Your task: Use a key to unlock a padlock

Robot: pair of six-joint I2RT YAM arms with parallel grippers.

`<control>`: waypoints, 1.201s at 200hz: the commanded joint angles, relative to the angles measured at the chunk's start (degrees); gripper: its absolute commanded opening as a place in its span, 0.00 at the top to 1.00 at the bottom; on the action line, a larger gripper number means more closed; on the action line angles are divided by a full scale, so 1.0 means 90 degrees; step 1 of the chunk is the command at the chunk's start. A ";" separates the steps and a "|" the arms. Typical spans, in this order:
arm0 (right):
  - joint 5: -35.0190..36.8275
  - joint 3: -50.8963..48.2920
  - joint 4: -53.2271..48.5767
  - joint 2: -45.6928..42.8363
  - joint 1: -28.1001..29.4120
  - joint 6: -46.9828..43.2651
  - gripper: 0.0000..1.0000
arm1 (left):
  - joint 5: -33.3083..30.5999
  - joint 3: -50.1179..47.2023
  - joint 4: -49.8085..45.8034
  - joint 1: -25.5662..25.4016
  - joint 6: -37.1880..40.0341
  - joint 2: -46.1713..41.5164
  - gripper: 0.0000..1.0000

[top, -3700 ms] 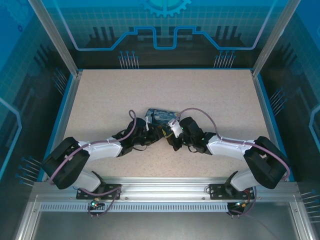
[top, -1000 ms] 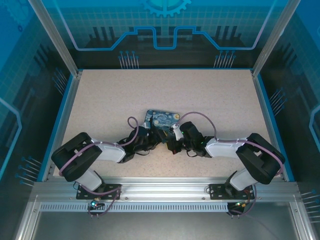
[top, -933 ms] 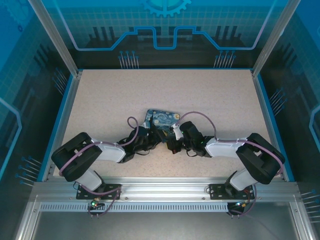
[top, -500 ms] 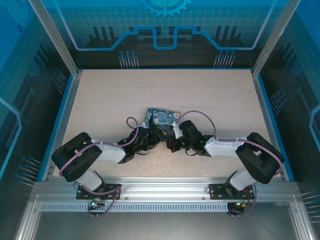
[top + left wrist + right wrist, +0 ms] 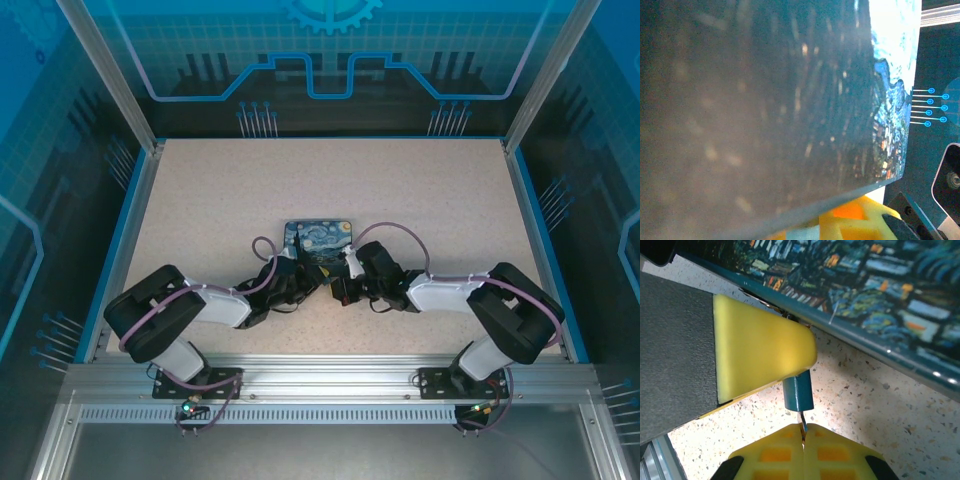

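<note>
While the grip of the left hand (image 5: 303, 280) cannot be told, it lies on the bench (image 5: 420, 200) at the near edge of the painted box (image 5: 318, 234), one yellow finger (image 5: 760, 347) resting on a small teal barrel, likely the padlock (image 5: 798, 392). Just right of it, a thin grey key (image 5: 802, 421) runs from that barrel into the right hand (image 5: 803, 432), pressed together on it. The key seems seated; turning it and freeing the shackle look left to do

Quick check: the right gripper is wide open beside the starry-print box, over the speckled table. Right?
Not quite. The right gripper is shut, not open: in the right wrist view its yellow pads are pressed together on the thin metal key. It does sit beside the starry-print box, over the speckled table.
</note>
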 commanded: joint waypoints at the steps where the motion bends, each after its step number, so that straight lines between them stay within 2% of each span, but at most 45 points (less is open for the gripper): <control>1: -0.0380 0.0196 0.0376 0.0113 0.0072 0.0126 0.98 | 0.0315 0.0060 0.0650 -0.0158 -0.0140 0.0026 0.88; 32: -0.0426 0.0173 0.0419 0.0123 0.0072 0.0184 0.97 | 0.0310 0.0038 0.0735 -0.0159 -0.0168 0.0031 0.97; 63: -0.0395 0.0070 0.0484 0.0029 0.0000 0.0146 0.96 | 0.0291 0.0045 0.0578 -0.0158 -0.0092 -0.0070 0.97; 89: -0.0477 0.0069 0.0516 0.0084 -0.0040 0.0236 0.98 | 0.0251 0.0016 0.0560 -0.0163 -0.0103 -0.0143 0.80; 126: -0.0465 0.0106 0.0516 0.0170 -0.0051 0.0673 0.99 | 0.0073 -0.0095 0.0318 -0.0162 0.0019 -0.0557 0.68; 141: -0.0415 0.0109 0.0499 0.0175 -0.0071 0.0807 1.00 | -0.0024 -0.0122 0.0019 -0.0159 0.0111 -0.0832 0.57; 193: -0.0530 0.0216 0.0662 0.0354 -0.0107 0.1083 1.00 | -0.0506 -0.0205 -0.1336 -0.0153 0.0437 -0.1879 0.32; 240: -0.0669 0.0330 0.0890 0.0539 -0.0105 0.1403 1.00 | -0.0707 -0.0398 -0.2122 -0.0091 0.0479 -0.2633 0.21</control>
